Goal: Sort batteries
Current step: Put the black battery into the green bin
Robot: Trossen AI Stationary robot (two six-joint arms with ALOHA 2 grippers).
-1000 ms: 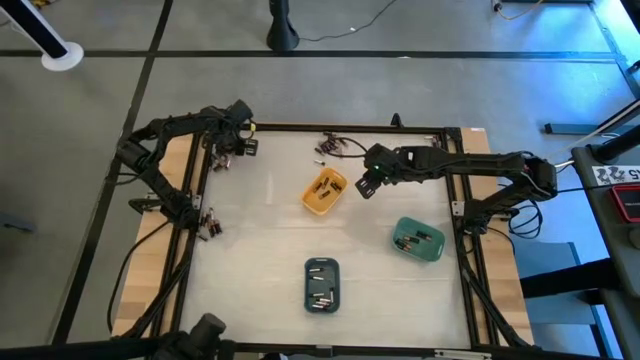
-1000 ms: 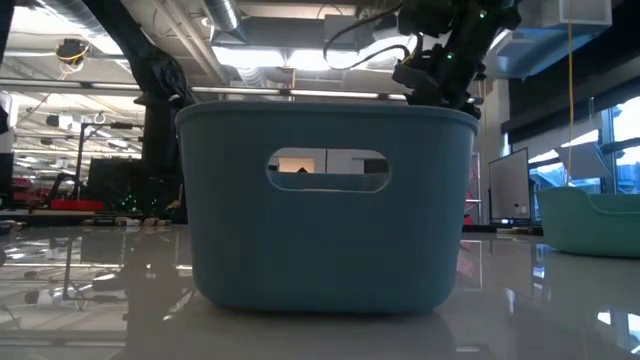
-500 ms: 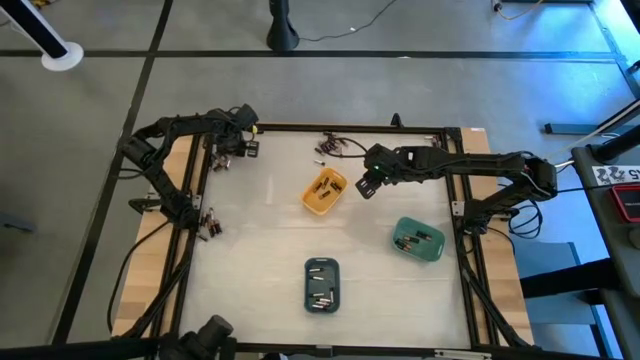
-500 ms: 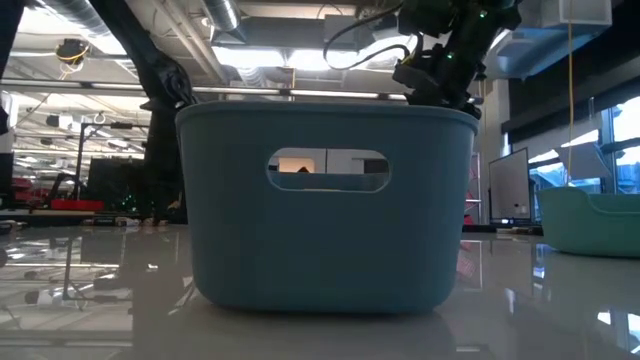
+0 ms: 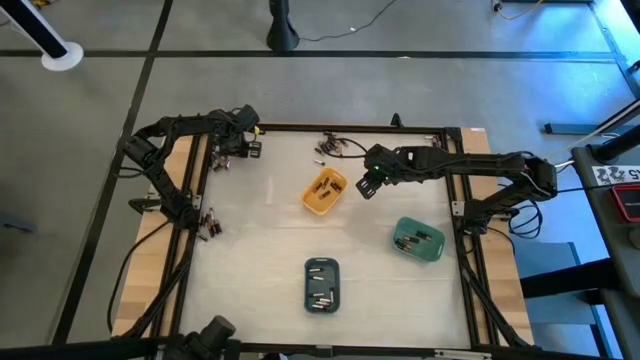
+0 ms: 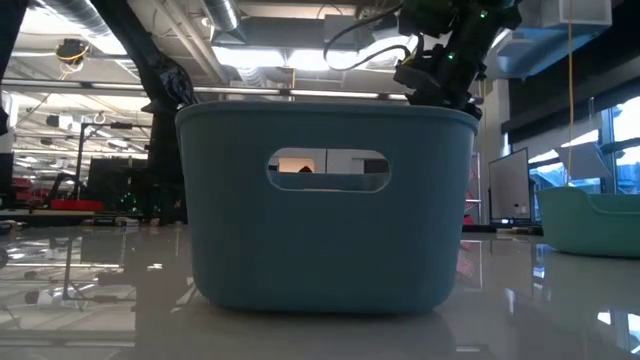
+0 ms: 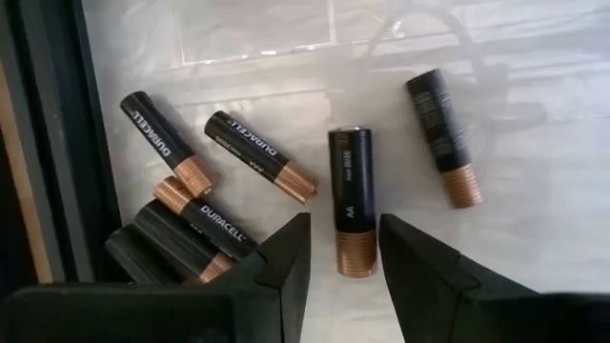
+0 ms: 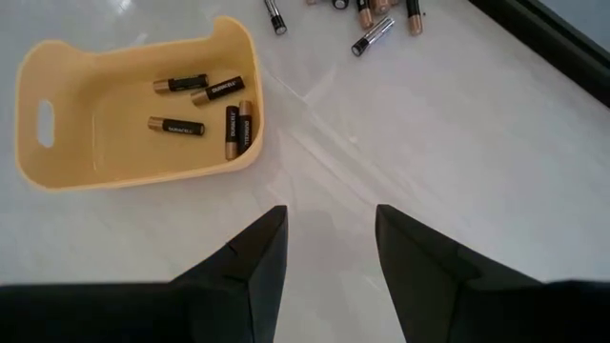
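The batteries, small black and copper cells (image 7: 350, 200), are seen lying loose on the white table (image 5: 260, 250) near its far left corner. More are kept in the small oblong orange plastic tray (image 8: 124, 105). The left gripper (image 7: 343, 262) is held open over one cell, holding nothing. The right gripper (image 8: 329, 248) is held open and empty beside the orange tray.

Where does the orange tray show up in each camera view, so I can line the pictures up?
High view: the orange tray sits near the table's middle, just left of the right gripper.
Low view: not visible; the blue tray fills the picture.
Left wrist view: not in it, only loose batteries.
Right wrist view: upper left, batteries inside.
Shared landmark: the right gripper, open, beside the orange tray.
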